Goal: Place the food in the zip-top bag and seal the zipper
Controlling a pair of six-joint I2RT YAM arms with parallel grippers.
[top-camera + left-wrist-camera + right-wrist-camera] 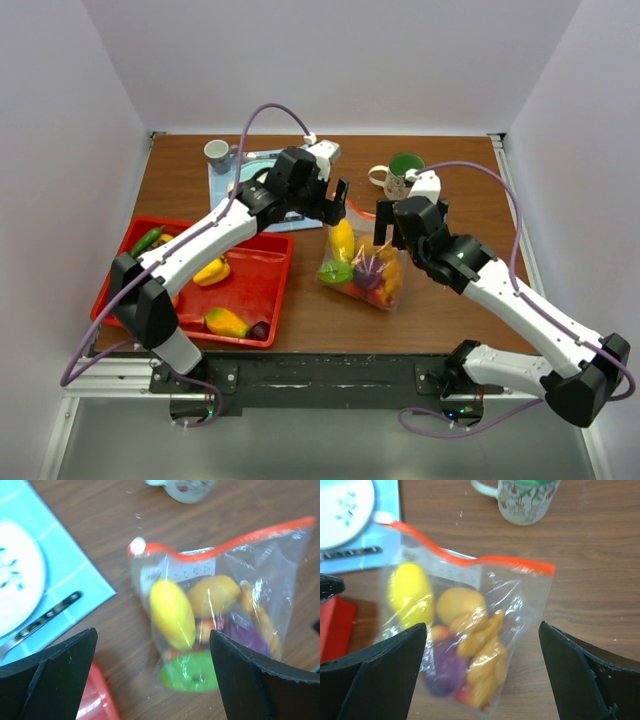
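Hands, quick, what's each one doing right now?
Left hand: open, holding nothing, over the zip-top bag.
Right hand: open, holding nothing, over the same bag.
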